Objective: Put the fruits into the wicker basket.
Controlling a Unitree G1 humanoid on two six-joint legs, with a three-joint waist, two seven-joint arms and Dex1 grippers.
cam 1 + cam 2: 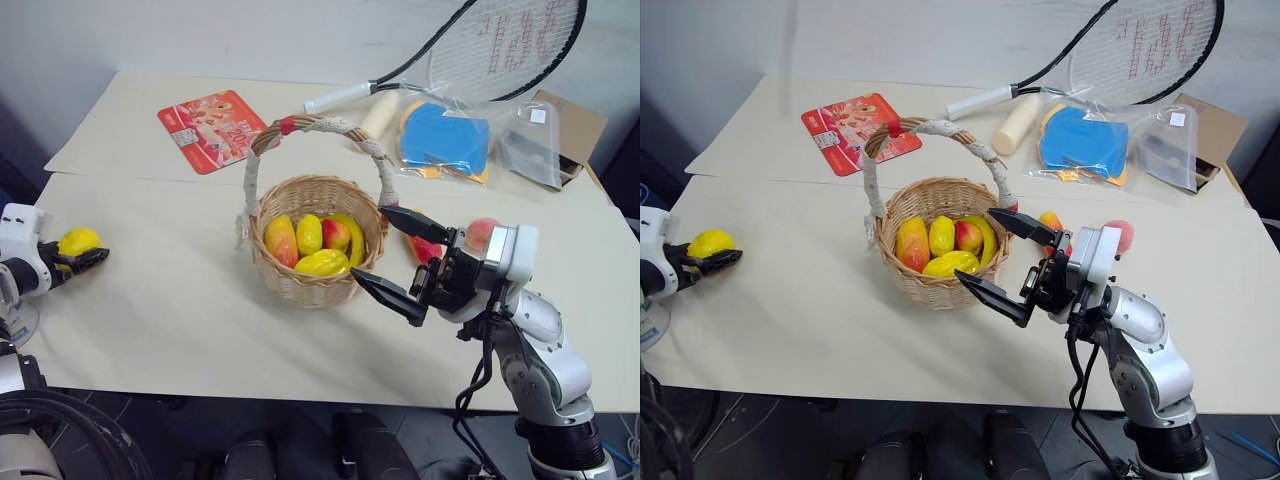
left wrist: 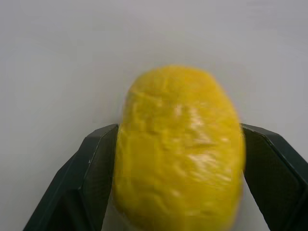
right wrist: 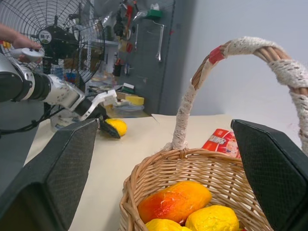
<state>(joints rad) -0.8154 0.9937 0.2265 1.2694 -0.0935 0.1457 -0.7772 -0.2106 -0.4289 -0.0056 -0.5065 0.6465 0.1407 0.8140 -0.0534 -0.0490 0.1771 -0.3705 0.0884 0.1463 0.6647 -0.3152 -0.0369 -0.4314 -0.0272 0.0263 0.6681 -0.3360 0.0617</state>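
The wicker basket (image 1: 300, 288) stands mid-table with several fruits inside, among them a red-and-yellow mango (image 1: 281, 240) and a lemon-like fruit (image 1: 309, 233). My right gripper (image 1: 368, 241) hangs open and empty at the basket's right side, fingers spread wide over the rim. Behind that gripper, a mango-like fruit (image 1: 1050, 220) and a pink peach (image 1: 482, 232) lie on the table. At the far left, my left gripper (image 1: 85, 252) is shut on a yellow lemon (image 2: 178, 149), with a finger against each side. I cannot tell whether this lemon is off the table.
A racket (image 1: 500, 40), a cream roll (image 1: 378, 115), a blue item in a plastic bag (image 1: 445, 137) and a cardboard box (image 1: 572, 125) crowd the back right. A red packet (image 1: 212, 128) lies at the back left. A fan (image 3: 53, 38) and a person's hand (image 3: 12, 36) are beyond the table's left end.
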